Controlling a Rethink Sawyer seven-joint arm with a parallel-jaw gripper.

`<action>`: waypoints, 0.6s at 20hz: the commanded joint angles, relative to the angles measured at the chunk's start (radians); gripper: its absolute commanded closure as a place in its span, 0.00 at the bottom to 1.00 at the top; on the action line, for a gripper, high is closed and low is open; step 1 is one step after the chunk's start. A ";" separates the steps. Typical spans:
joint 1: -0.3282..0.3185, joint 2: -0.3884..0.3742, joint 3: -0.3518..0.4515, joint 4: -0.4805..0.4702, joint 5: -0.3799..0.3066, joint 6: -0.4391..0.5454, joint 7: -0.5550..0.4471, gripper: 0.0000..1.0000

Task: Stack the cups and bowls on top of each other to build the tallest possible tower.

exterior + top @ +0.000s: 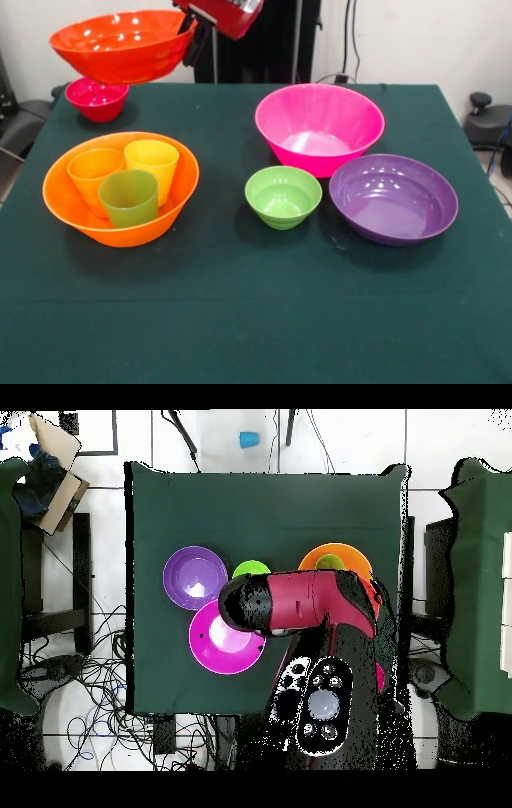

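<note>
Red-orange shallow bowl held up in air at top left, tilted, well above table. Gripper grips its right rim; red arm comes in from top edge. Small crimson bowl stands just below it, at far left. Large orange bowl holds three upright cups: orange cup, yellow cup, green cup in front. Pink bowl at centre right; light green bowl and purple bowl near front of it.
</note>
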 commanded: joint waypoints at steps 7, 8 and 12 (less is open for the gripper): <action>-0.044 0.084 0.060 -0.035 0.018 0.109 -0.008 1.00; -0.040 0.111 0.058 -0.070 0.008 0.121 -0.001 1.00; -0.030 0.170 0.047 -0.157 -0.011 0.152 0.005 1.00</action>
